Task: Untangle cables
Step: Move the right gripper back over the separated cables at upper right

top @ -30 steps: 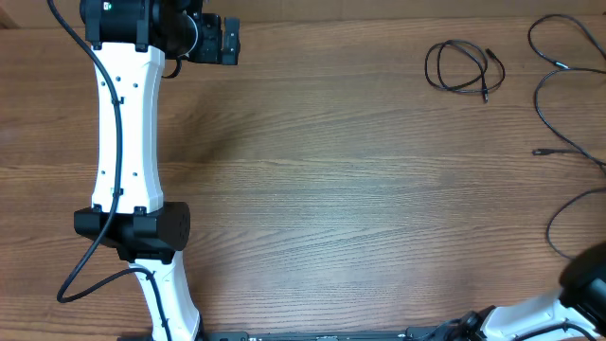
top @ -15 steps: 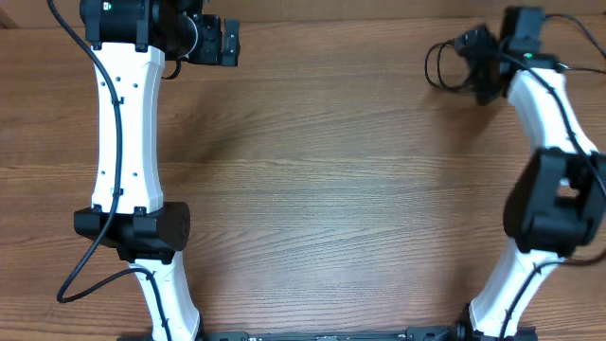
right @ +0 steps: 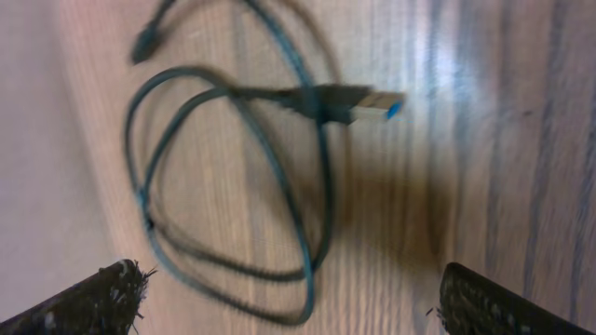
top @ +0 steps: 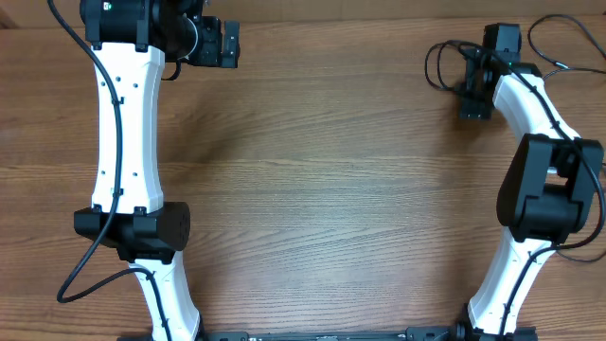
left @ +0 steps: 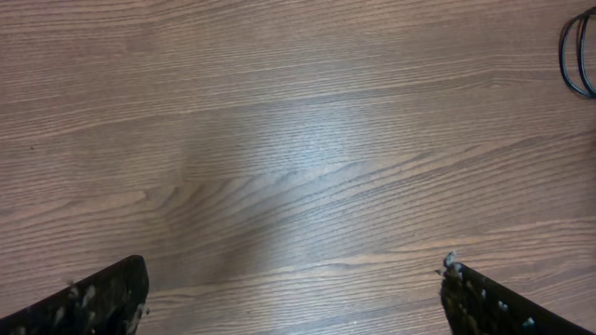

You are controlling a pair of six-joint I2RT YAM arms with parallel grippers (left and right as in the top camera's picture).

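While a brown wood-grain table (top: 331,189) fills every view, the left gripper (left: 293,279) hangs with jaws wide apart, and the right gripper (right: 289,288), equally spread, hovers above coiled black cables (right: 326,100).

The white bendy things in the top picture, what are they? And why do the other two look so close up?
They are two robot arms: the left arm and the right arm, seen by a camera above the wooden table. Each arm ends in a pincer with its own small camera, which took the close-ups. The left pincer is open over bare wood. The right pincer is open too, above a looped black cable with a blue-tipped plug. Nothing is held.
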